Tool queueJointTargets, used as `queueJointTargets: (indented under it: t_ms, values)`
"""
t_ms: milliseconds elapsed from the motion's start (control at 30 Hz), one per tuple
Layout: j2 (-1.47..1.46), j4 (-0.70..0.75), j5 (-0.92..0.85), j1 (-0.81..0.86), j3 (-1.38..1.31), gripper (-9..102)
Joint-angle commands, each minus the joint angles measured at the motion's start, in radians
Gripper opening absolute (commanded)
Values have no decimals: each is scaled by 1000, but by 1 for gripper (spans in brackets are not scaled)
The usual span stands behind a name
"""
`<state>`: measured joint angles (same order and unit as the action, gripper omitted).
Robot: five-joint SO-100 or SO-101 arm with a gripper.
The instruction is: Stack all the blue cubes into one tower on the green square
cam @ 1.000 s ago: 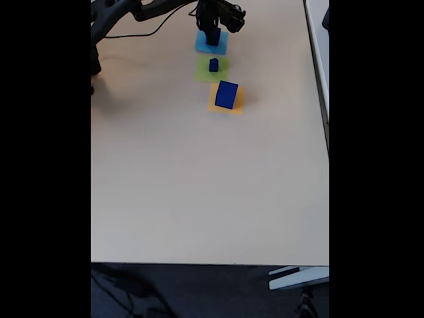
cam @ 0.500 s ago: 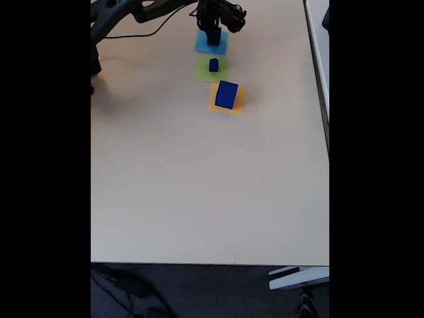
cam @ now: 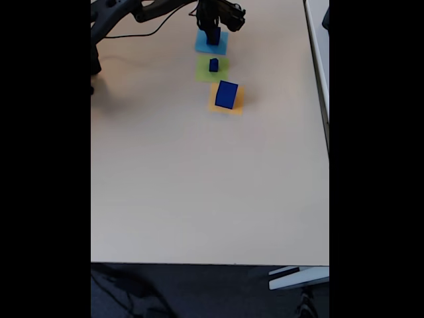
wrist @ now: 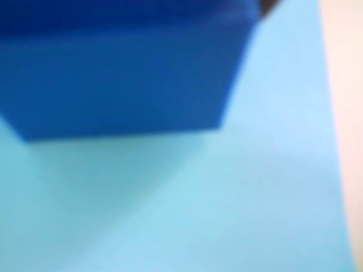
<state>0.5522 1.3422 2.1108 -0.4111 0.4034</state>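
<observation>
In the fixed view a medium blue cube (cam: 213, 38) sits on a light-blue paper square (cam: 220, 47) at the table's far end. My gripper (cam: 212, 31) hangs right over this cube and hides its top; the fingers' spacing is too small to make out. The wrist view is blurred: the same blue cube (wrist: 125, 79) fills its upper left, resting on the light-blue paper (wrist: 227, 198). A small blue cube (cam: 213, 65) stands on the green square (cam: 204, 71). Nearer the camera, a large blue cube (cam: 226, 94) stands on an orange square (cam: 239, 101).
The three paper squares lie in a short line at the far end of the beige table (cam: 199, 185). The black arm and its cable (cam: 149, 30) reach in from the top left. Another desk's edge (cam: 319, 53) borders the right side.
</observation>
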Motion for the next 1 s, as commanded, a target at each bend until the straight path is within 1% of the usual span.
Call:
queueJointTargets:
  t_ms: [0, 200, 500, 767, 933, 967]
  values:
    - [43, 6, -17, -3, -61, 20]
    - [46, 2, -21, -5, -64, 24]
    - [67, -2, -40, -2, -72, 24]
    - [178, 5, -43, 15, -38, 24]
    - [247, 6, -81, 32, -3, 24]
    - [258, 6, -86, 35, 3, 26]
